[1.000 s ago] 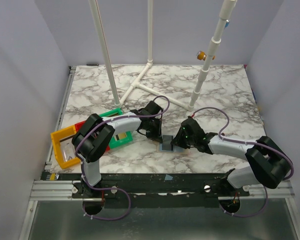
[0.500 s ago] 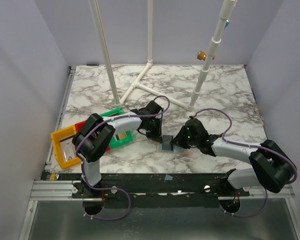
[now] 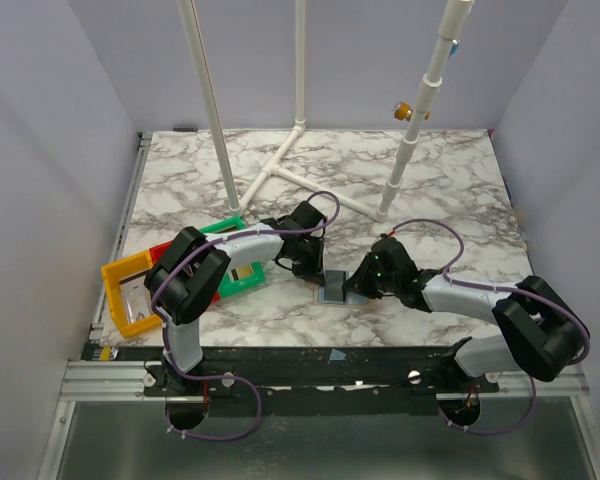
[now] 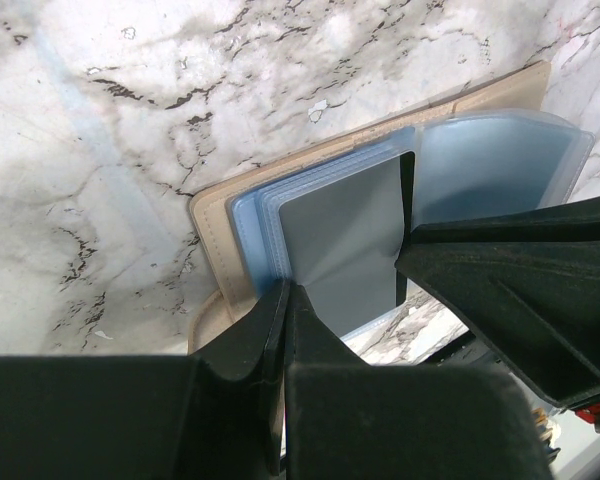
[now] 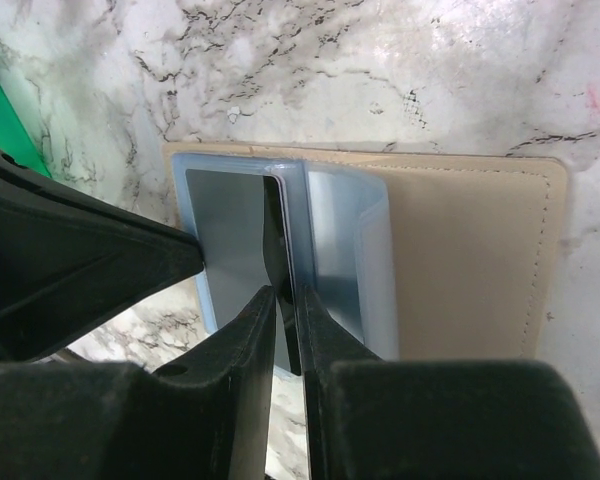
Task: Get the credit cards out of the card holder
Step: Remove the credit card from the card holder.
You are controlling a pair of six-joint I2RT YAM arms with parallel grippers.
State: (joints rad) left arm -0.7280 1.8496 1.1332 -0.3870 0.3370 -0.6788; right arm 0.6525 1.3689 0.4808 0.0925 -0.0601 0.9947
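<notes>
The card holder (image 3: 333,292) lies open on the marble between both grippers, beige (image 5: 460,250) with pale blue plastic sleeves (image 4: 500,160). A flat grey panel, apparently a credit card (image 4: 345,235), shows in the sleeves. My left gripper (image 4: 285,292) is shut with nothing between its fingers. Its tips press on the sleeves' near edge, beside the beige border (image 4: 215,240). My right gripper (image 5: 285,295) comes in from the opposite side. Its jaws are still slightly open around a thin dark edge standing up between the sleeves, seemingly a card (image 5: 277,240). In the top view the two grippers (image 3: 318,272) (image 3: 352,288) meet over the holder.
Yellow (image 3: 130,290), red (image 3: 163,251) and green (image 3: 242,284) open bins sit left of the holder, under the left arm. A white pipe frame (image 3: 298,140) and a jointed white post (image 3: 412,135) stand at the back. The table's front edge is close in front of the holder.
The right gripper's jaws have narrowed around the thin edge in the sleeves and the right arm has shifted slightly. The left gripper stays shut in place on the holder.
</notes>
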